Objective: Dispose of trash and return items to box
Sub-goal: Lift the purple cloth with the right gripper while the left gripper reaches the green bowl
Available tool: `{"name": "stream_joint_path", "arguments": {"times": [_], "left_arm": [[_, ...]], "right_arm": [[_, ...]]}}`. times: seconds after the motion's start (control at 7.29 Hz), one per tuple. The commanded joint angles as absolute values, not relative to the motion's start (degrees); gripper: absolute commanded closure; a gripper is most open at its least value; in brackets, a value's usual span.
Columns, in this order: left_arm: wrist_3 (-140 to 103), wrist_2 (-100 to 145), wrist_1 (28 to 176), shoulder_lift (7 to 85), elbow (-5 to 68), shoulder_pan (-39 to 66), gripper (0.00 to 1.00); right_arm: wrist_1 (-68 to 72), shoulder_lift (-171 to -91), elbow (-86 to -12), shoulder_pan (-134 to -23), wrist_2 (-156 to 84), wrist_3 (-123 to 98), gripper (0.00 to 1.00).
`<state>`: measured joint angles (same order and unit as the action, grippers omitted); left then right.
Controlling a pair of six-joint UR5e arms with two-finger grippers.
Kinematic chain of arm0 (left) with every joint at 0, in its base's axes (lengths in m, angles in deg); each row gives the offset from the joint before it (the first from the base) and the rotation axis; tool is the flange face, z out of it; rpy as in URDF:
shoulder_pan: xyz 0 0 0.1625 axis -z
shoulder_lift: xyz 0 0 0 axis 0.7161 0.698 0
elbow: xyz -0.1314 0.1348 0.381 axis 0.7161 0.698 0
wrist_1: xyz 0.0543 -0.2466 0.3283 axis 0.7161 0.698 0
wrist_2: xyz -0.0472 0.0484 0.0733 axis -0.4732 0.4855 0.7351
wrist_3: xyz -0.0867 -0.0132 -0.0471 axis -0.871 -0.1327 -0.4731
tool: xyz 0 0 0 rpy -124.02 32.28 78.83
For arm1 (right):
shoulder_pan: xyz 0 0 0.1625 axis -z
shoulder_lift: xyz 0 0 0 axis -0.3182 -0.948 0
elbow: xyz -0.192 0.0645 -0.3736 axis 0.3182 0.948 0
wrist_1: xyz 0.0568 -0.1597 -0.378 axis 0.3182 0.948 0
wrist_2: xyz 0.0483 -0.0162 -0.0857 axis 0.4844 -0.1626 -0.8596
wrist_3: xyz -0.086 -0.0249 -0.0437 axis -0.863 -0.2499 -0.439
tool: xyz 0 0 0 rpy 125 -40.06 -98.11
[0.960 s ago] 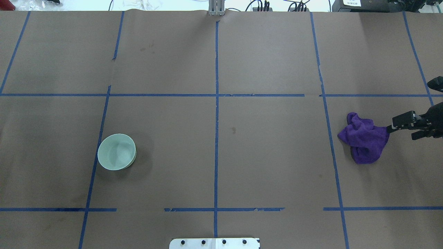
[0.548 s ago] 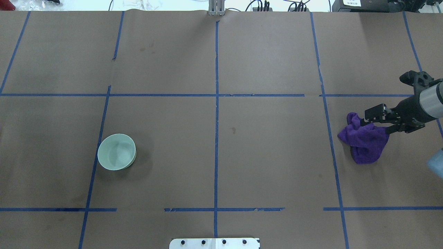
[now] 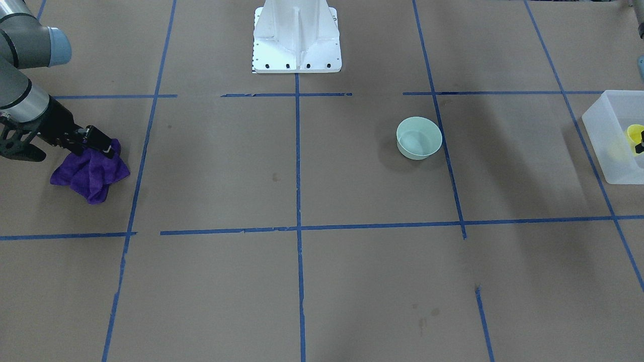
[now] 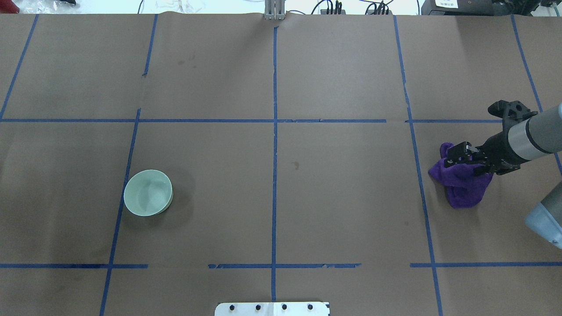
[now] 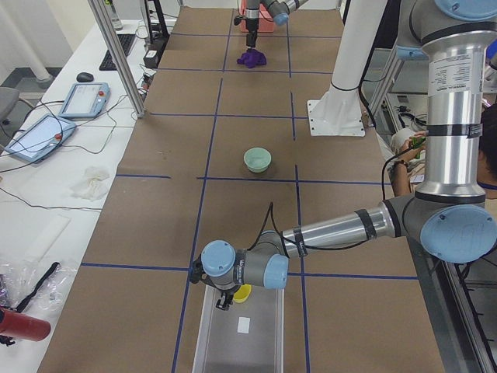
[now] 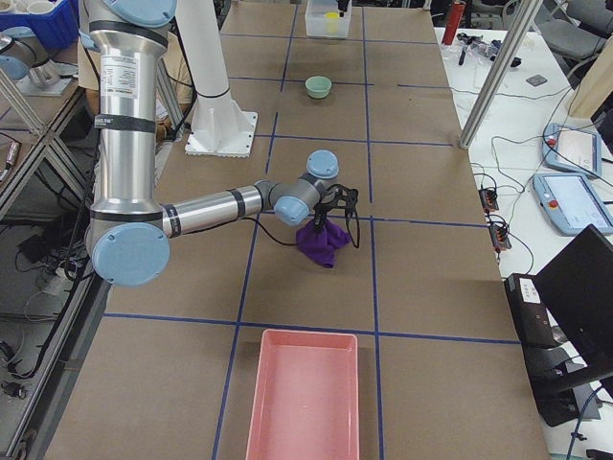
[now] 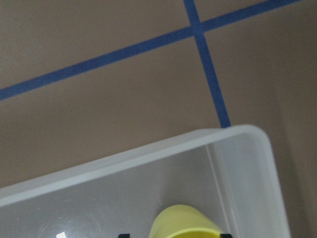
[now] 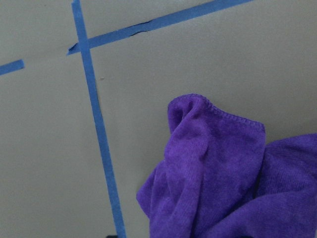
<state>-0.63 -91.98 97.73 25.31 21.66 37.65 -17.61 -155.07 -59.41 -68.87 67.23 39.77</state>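
Observation:
The yellow cup [image 3: 634, 133] is inside the frosted box [image 3: 599, 131] at the table's left end; the left wrist view shows the cup [image 7: 184, 222] within the box's rim [image 7: 148, 158]. My left gripper [image 5: 225, 301] reaches into the box with a fingertip on each side of the cup, and a gap shows on one side. My right gripper [image 4: 464, 159] is open and low over a crumpled purple cloth [image 4: 463, 186], its fingers straddling the cloth's top. The cloth [image 8: 218, 168] fills the lower right part of the right wrist view.
A pale green bowl [image 4: 148, 193] stands alone on the left half of the brown paper. The white robot pedestal [image 3: 297, 35] stands at the robot's edge. A pink tray [image 6: 306, 402] lies at the table's right end, beyond the cloth.
My right arm has come in from the right edge and its open gripper has moved left until it is over the purple cloth. The bowl has not moved.

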Motion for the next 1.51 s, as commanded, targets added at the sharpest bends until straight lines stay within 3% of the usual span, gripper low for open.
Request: {"name": "stream_joint_path", "arguments": {"times": [0.0, 0.41, 0.82, 1.37], "left_arm": [[-14.61, -92.33, 97.72, 27.42, 28.77, 34.8, 0.32], [-38.51, -92.33, 99.38, 27.61, 38.97, 18.48, 0.3], [-63.83, -89.8, 115.02, 29.44, 40.13, 2.82, 0.28], [-72.59, -78.72, 114.42, 29.03, 42.86, -8.63, 0.21]], "right_arm": [[-17.53, -156.89, -59.6, -68.92, 67.33, 39.72, 1.0], [-17.79, -159.26, -61.79, -70.31, 67.68, 38.85, 1.0], [-16.92, -161.82, -69.52, -81.88, 73.28, 38.49, 1.0], [-16.74, -164.99, -68.74, -91.92, 73.48, 29.88, 1.0]]}}
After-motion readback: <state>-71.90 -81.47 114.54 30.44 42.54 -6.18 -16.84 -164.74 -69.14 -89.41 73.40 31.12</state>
